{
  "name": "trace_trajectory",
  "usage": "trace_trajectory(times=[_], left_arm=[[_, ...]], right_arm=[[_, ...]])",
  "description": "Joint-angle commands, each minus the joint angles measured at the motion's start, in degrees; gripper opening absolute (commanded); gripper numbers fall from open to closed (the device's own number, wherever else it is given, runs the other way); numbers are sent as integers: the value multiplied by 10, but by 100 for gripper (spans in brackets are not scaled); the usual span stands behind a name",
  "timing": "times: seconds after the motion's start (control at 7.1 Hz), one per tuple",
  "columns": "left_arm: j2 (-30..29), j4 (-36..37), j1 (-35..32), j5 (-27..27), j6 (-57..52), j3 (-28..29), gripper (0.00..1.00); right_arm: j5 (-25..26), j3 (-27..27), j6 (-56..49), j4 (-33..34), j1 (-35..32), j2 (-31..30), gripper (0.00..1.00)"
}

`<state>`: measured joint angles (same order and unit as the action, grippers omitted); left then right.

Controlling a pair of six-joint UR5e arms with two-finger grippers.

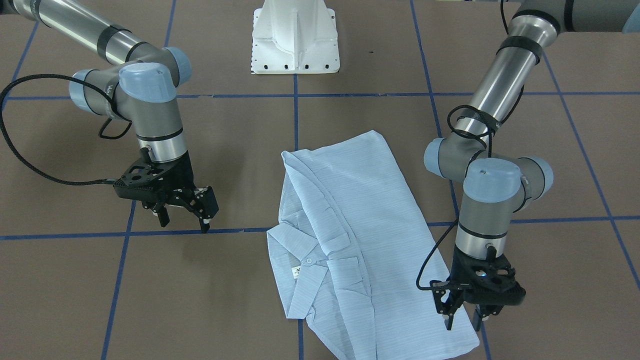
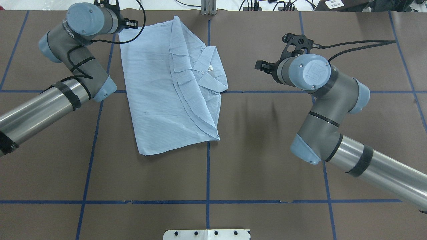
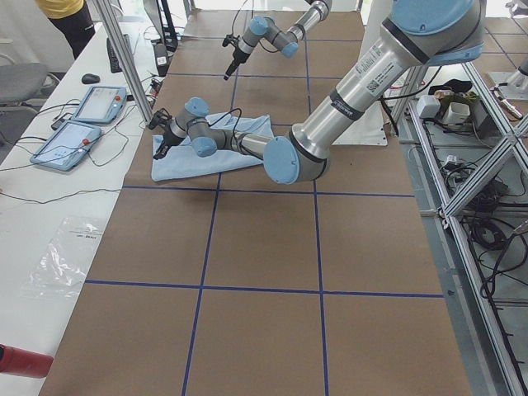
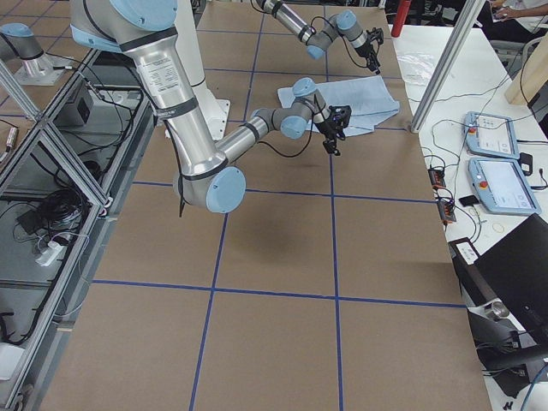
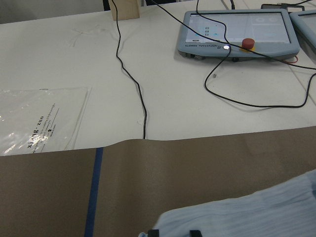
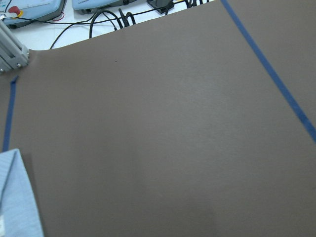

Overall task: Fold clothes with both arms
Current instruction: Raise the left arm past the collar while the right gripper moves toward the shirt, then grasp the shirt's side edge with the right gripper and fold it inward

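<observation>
The pale blue striped shirt (image 1: 350, 235) lies partly folded on the brown table, collar and neck label facing up (image 2: 208, 70). My left gripper (image 1: 463, 321) hangs open and tilted over the shirt's far corner, at the table edge away from the robot. In the left wrist view only the fingertips (image 5: 194, 232) show, with the shirt's edge (image 5: 247, 217) just beyond them. I see no cloth between the fingers. My right gripper (image 1: 183, 224) is open and empty above bare table, well to the side of the collar. The right wrist view catches only a shirt corner (image 6: 15, 197).
The white pedestal base (image 1: 295, 40) stands at the robot's side of the table. Past the far edge are teach pendants (image 5: 237, 32), cables and a clear plastic bag (image 5: 39, 123). Blue tape lines (image 2: 208, 166) grid the brown surface. A person (image 3: 70, 16) stands near the far end.
</observation>
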<state>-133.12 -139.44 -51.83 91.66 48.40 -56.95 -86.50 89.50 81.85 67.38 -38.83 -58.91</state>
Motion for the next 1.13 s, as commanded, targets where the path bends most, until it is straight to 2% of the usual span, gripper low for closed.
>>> trace_trajectory(times=[0.0,0.28,0.42,0.56,0.99], left_arm=[[78,-2,4,49,-1,-116,100],[88,-3,18,49,35,-127,100],[88,-3,20,49,48,-127,100],[88,-3,23,48,56,-127,100],[88,-3,24,48,57,-127,100]], right_arm=[[1,-127,154,7,12,122,96],[-4,-150,239,68,33,160,91],[-1,-159,276,80,53,171,82],[6,-178,297,79,67,184,66],[14,-204,325,79,83,194,64]])
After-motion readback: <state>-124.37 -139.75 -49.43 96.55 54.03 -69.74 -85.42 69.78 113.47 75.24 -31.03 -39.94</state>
